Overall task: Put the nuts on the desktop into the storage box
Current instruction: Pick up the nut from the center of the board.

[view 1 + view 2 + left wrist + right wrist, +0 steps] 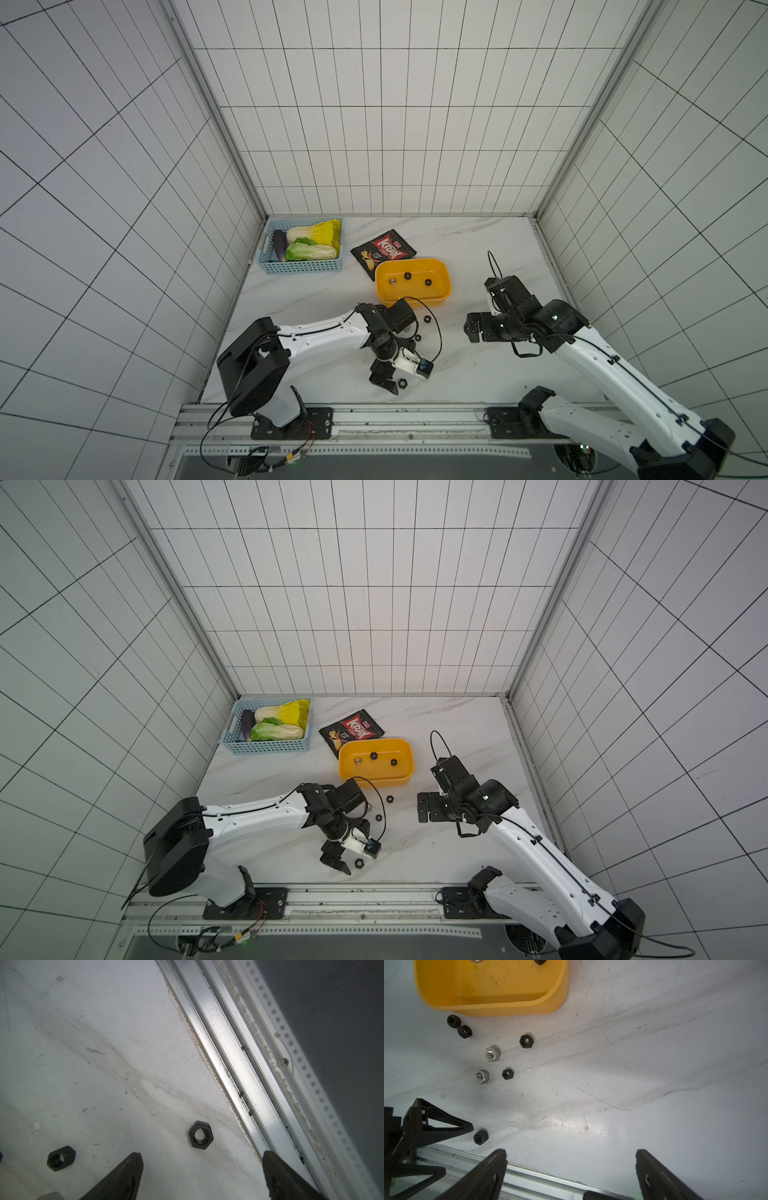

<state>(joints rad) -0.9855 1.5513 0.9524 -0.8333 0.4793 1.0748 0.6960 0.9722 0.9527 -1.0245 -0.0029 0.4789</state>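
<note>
The left pincer (200, 1157), spread, aims at a black nut (201, 1134) at the bench (104, 1043)'s near edge, likely for pickup. The right pincer (571, 1153) hangs spread.

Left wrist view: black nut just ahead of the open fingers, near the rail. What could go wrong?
The nut lies flat, close to the aluminium rail; a closing finger may nudge it into the rail's groove. The open left gripper has one fingertip at the rail's edge, so descending could strike it.
</note>
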